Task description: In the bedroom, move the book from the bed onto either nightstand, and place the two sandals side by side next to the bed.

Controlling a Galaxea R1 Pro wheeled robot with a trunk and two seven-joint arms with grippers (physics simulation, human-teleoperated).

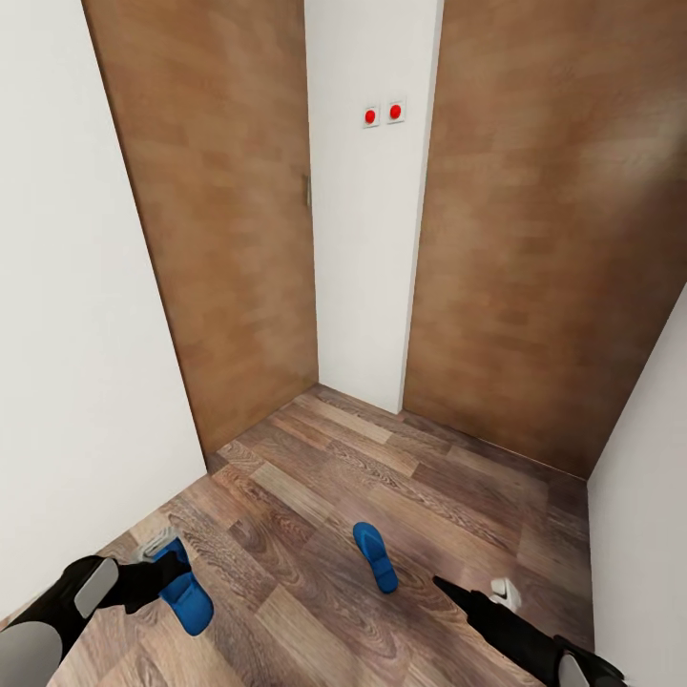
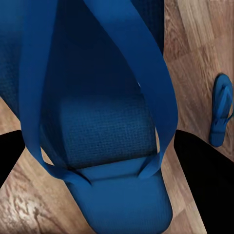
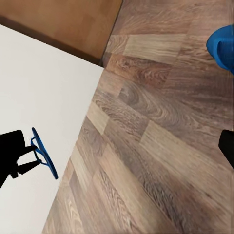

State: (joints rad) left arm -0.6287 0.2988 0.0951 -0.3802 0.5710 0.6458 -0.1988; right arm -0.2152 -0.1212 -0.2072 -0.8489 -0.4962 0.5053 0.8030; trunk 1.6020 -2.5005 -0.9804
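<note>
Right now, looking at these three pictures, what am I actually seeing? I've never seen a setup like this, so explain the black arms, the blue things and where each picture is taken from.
This is a simulated two-armed robot in a room corner with wooden doors. The large picture comes from its head, looking down at the wood-plank floor. The other two come from cameras near each gripper. The left gripper holds one blue sandal off the floor; its wrist camera sees that sandal very close. The second sandal lies flat on the floor between the arms. The right gripper holds nothing.

One blue sandal [image 1: 188, 599] in left pincer [image 1: 164, 563], prob. off floor; other [image 1: 376, 556] flat on planks nearby.
</note>
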